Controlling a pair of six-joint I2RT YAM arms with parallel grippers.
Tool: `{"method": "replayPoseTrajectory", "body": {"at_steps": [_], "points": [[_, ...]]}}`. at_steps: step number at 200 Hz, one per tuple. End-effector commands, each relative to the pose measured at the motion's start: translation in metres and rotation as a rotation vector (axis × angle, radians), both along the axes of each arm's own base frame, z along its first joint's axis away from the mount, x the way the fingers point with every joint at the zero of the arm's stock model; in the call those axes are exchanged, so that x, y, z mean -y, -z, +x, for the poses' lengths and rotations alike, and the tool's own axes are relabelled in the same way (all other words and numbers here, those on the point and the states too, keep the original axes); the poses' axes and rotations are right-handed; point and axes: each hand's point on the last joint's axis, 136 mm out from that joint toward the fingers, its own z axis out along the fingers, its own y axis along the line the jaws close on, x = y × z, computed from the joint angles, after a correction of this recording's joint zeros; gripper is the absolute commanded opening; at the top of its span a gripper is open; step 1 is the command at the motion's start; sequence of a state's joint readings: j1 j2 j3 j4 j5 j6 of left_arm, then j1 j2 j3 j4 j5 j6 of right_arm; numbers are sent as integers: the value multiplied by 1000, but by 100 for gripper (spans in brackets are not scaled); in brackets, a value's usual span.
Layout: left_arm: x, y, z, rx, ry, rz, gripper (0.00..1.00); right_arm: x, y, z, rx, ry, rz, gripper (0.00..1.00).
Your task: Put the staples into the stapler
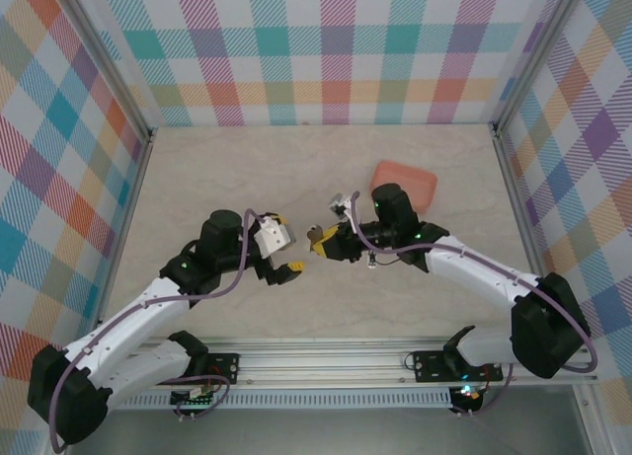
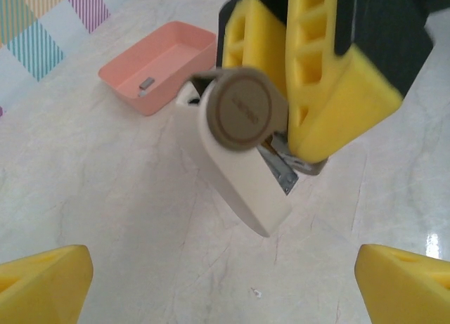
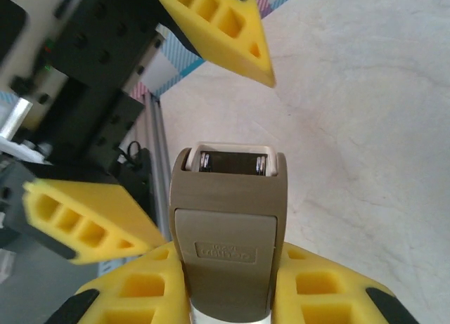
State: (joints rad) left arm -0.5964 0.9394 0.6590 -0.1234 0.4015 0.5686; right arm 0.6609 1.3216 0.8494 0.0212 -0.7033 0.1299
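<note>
The right gripper (image 1: 331,240) held the stapler (image 2: 242,155) tight over the middle of the tabletop (image 1: 217,169), the left gripper (image 1: 286,258) was wide open and empty, and the staples (image 2: 146,83) lay unloaded in the pink tray (image 1: 403,186) near the far edge.

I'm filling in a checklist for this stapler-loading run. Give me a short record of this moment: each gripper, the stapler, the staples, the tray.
left gripper: open, holding nothing, facing the stapler
right gripper: shut on the stapler
stapler: beige, off the table, metal channel showing
staples: one small grey strip lying in the tray
tray: salmon-pink, on the table, past the right gripper
loading: not yet done
</note>
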Motion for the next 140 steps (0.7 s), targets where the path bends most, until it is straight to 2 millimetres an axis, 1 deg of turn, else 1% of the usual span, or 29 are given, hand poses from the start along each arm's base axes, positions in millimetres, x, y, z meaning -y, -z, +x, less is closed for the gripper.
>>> {"method": "replayPoseTrajectory", "body": {"at_steps": [1, 20, 34, 77, 123, 140], "points": [[6, -11, 5, 92, 2, -18, 93, -4, -14, -5, -105, -46, 51, 11], [9, -10, 2, 119, 25, -18, 91, -4, -21, -2, -171, -69, 98, 8], [11, -10, 2, 119, 28, -18, 90, -5, -25, -3, -198, -100, 123, 5], [11, -11, 4, 127, 15, -16, 88, -6, -27, -3, -201, -116, 135, 4], [22, -7, 3, 106, 53, -23, 88, -7, -33, -2, -194, -122, 157, 4], [24, -7, 7, 110, 44, -27, 88, -7, -34, -3, -193, -121, 158, 3]]}}
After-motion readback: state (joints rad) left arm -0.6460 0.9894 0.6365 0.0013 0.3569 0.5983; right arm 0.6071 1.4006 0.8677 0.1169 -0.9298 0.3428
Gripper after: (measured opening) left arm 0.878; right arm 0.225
